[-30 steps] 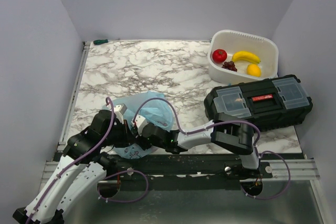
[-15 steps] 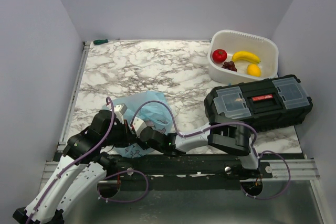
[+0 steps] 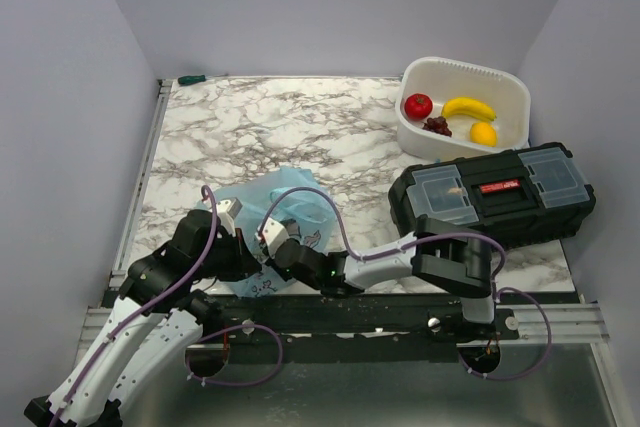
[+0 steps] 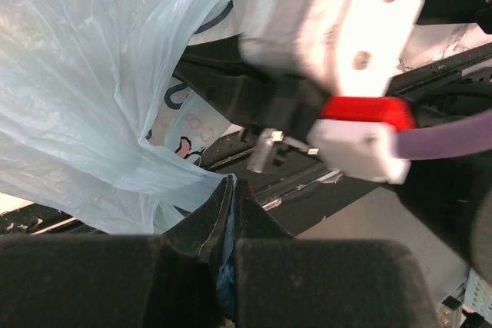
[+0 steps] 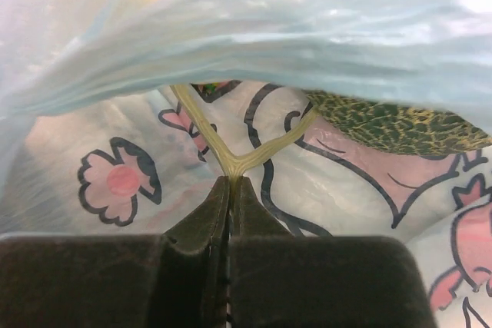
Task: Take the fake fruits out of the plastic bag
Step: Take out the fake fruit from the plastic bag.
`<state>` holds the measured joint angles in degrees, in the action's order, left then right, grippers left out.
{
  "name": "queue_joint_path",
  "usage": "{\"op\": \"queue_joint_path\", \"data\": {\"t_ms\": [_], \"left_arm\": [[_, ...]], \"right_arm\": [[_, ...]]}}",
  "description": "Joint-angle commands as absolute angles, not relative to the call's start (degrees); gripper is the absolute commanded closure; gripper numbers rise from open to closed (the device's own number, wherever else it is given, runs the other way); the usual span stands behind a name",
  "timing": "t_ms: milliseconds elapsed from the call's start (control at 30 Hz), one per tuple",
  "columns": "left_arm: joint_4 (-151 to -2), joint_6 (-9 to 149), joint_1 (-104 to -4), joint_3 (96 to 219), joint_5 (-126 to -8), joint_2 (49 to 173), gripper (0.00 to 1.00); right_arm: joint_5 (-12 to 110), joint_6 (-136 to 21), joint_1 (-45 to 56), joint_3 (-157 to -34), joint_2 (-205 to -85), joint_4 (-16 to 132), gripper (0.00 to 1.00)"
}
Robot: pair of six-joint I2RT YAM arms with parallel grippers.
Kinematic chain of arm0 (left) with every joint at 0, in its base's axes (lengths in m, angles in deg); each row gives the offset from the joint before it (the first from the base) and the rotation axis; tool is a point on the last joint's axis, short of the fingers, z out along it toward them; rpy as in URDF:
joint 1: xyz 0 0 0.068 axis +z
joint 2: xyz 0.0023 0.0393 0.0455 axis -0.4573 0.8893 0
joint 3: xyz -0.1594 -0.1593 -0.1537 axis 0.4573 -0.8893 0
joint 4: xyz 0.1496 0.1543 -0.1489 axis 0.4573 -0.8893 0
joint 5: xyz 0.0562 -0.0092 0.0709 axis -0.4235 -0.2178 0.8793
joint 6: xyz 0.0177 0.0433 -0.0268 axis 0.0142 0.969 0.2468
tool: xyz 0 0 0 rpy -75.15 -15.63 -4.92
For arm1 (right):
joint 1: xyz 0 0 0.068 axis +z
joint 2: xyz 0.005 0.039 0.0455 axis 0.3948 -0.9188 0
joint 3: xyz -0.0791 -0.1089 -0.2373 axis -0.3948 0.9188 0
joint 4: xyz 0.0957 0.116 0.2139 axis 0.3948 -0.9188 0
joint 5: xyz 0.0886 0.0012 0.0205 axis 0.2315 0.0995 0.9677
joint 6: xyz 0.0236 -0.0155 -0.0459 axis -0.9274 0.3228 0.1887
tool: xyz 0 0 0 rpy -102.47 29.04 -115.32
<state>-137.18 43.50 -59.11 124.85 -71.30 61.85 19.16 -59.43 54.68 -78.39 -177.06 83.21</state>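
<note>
Raised and spread a little since a second ago, the plastic bag [image 3: 288, 199] is held at the near edge of the tabletop [image 3: 260, 127].

A black toolbox [image 3: 490, 197] is seen at the right, with a white tub [image 3: 465, 72] behind it. The bag's thin film is pinched in the clenched jaws of the left gripper [image 4: 231, 186], and a pale green forked stem is clamped tight by the right gripper [image 5: 229, 186]. A mottled green melon [image 5: 392, 124] is seen through the film. Banana [image 3: 468, 107], tomato [image 3: 418, 105], citrus [image 3: 483, 133] and grape bunch [image 3: 436, 126] are laid in the tub.
</note>
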Motion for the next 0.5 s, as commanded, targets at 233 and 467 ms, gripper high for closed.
{"op": "queue_joint_path", "data": {"t_ms": [233, 467], "left_arm": [[-136.54, 43.14, -59.27, 128.31, -69.43, 60.59, 1.00], [-134.86, 46.28, -59.29, 133.46, -61.05, 61.14, 1.00]], "right_arm": [[24.88, -64.66, 54.10, -73.47, -165.53, 86.40, 0.99], [28.48, -66.94, 52.19, -69.20, -161.66, 88.10, 0.99]]}}
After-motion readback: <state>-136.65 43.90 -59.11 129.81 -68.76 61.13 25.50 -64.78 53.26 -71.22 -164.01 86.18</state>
